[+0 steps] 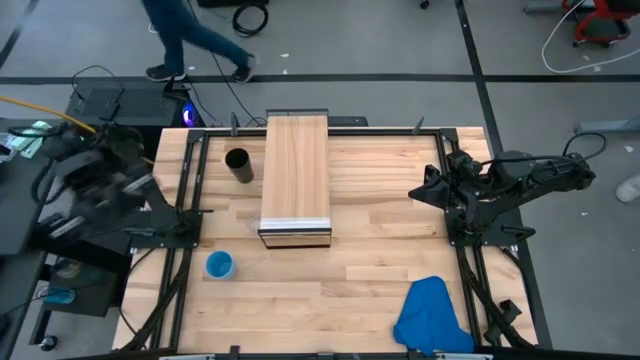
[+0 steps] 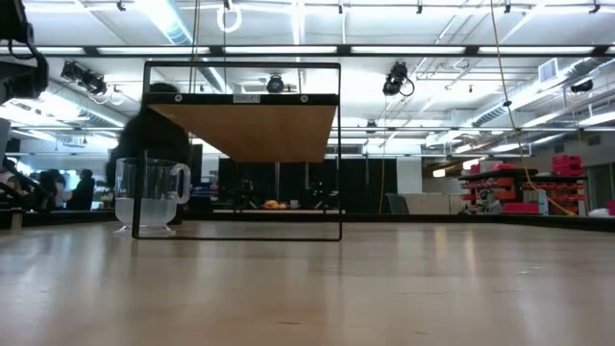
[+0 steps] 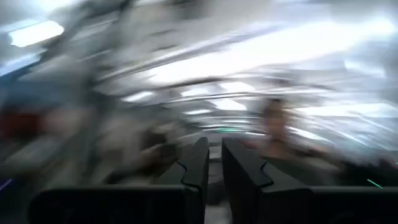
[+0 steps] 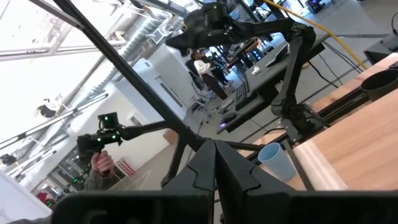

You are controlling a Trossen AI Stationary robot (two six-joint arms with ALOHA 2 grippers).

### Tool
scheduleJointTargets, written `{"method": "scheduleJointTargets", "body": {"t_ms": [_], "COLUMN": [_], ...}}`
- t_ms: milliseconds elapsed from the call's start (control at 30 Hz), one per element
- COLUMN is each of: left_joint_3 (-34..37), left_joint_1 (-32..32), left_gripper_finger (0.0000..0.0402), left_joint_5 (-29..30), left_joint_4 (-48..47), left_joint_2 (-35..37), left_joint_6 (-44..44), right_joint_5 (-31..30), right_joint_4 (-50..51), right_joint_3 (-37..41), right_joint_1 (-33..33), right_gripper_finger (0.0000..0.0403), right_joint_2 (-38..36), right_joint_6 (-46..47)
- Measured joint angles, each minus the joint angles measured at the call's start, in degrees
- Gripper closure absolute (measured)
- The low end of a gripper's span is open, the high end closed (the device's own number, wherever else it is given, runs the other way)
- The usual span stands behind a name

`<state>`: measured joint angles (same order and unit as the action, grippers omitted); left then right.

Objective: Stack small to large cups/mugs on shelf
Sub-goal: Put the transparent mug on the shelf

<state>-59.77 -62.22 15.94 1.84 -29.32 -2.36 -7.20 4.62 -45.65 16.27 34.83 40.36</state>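
Overhead, the shelf (image 1: 295, 172) runs down the middle of the slatted bench (image 1: 380, 260), from the far edge toward the centre, its silvery front edge facing the near side. Open wood lies on both sides of it, widest on the right half and along the near strip. The black cup (image 1: 238, 165) stands upright just left of the shelf, near the far edge, apart from it. The blue cup (image 1: 219, 265) sits upright near the left frame rail, closer to the near side, well apart from the black one. The glass mug (image 2: 149, 195) shows only in the low view, standing on the bench beside the shelf's dark frame post (handle turned toward the shelf).

A blue cloth (image 1: 432, 315) lies crumpled at the near right corner, by the right arm's rail. A person (image 1: 190, 35) walks on the floor beyond the far edge.

The left pincer (image 3: 212, 163) is off the bench's left side, raised and blurred, its fingers a narrow slit apart and holding nothing. The right pincer (image 4: 216, 163) waits over the right edge, fingers pressed together, empty.
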Motion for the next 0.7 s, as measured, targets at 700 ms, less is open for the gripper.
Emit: {"method": "scheduleJointTargets", "body": {"t_ms": [700], "left_joint_3": [0.22], "left_joint_1": [0.39], "left_gripper_finger": [0.0351], "left_joint_5": [7.19], "left_joint_4": [-20.57], "left_joint_2": [10.45], "left_joint_6": [-3.77], "right_joint_5": [3.21], "right_joint_4": [1.07], "right_joint_3": [-0.02], "right_joint_1": [0.0], "right_gripper_finger": [0.0387], "right_joint_2": [-1.92], "right_joint_6": [-2.78]}}
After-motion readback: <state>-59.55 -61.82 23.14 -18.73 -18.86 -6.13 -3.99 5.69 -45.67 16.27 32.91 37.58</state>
